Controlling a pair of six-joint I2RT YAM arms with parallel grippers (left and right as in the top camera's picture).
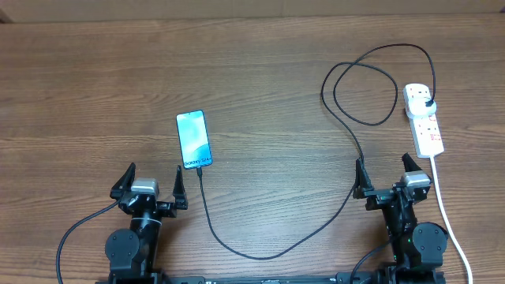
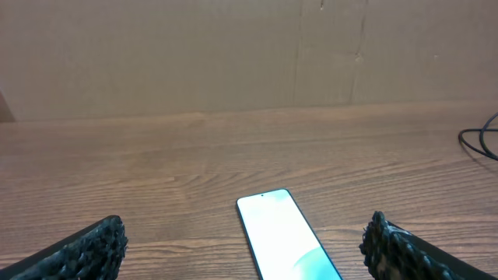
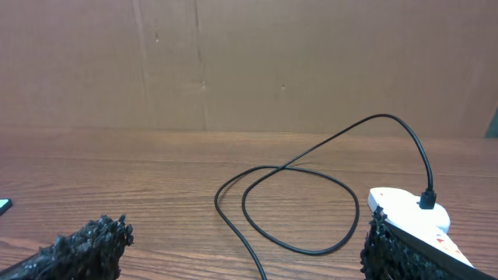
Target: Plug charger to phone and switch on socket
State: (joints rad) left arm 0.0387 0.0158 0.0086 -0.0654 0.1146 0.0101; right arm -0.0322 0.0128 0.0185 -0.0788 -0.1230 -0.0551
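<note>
Closest in, both arms sat at the near edge of the table (image 1: 268,158). The left gripper (image 1: 154,172) and right gripper (image 1: 383,164) each had their jaws spread wide, nothing between them. The black cable (image 3: 387,117) sagged in a big curve between the two arms. One end sat right at the bottom edge of the phone (image 1: 193,140), though I couldn't tell if it was fully seated. The phone lay flat just beyond the left gripper, screen lit. Past the right gripper was the white power strip (image 1: 426,130), with its white cord (image 1: 448,209) trailing back. The black plug (image 1: 427,103) was stuck in a white adapter on the strip, and the cable looped beside it. Couldn't read the switches.
</note>
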